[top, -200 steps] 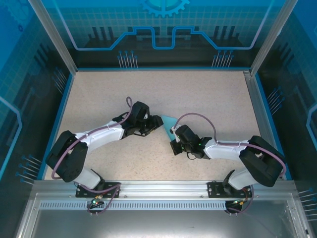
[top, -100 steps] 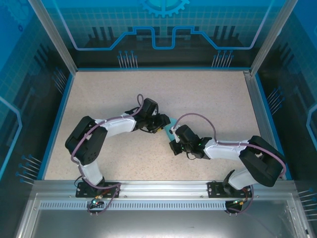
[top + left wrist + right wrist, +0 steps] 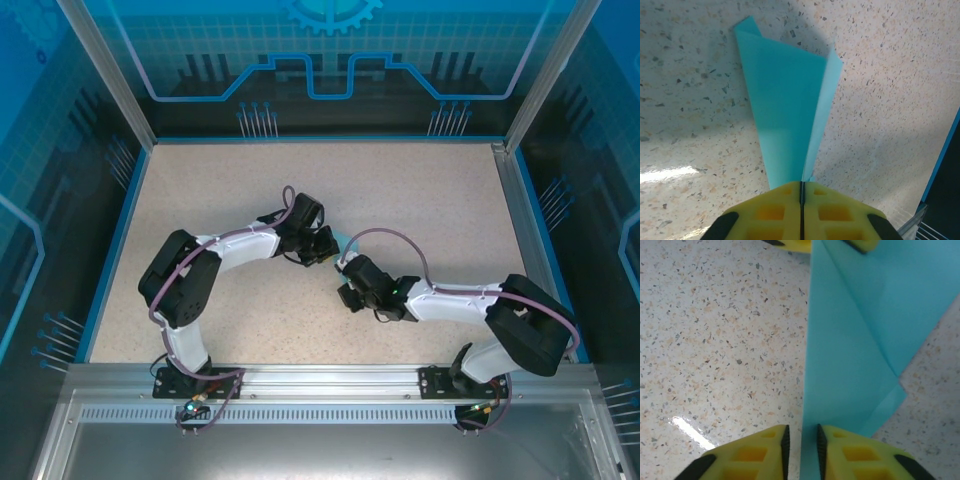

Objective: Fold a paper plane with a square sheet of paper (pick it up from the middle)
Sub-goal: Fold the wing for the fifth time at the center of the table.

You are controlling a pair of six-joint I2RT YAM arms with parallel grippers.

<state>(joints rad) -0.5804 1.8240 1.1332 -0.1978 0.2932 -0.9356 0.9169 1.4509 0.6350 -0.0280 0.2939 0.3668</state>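
Pinching the long edge of the paper plane [image 3: 785, 100] near the middle of the worktop [image 3: 430, 190], the left claw [image 3: 801, 185] is pressed together in its wrist view, while the right wrist view catches the right claw [image 3: 802, 432] slightly spread astride the paper's edge.

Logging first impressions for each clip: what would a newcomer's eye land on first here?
A slim light-turquoise folded paper plane lies at the middle of the speckled beige tabletop. The left tool is shut on its long edge. The right tool, its yellow fingers slightly apart, straddles one edge of the paper.
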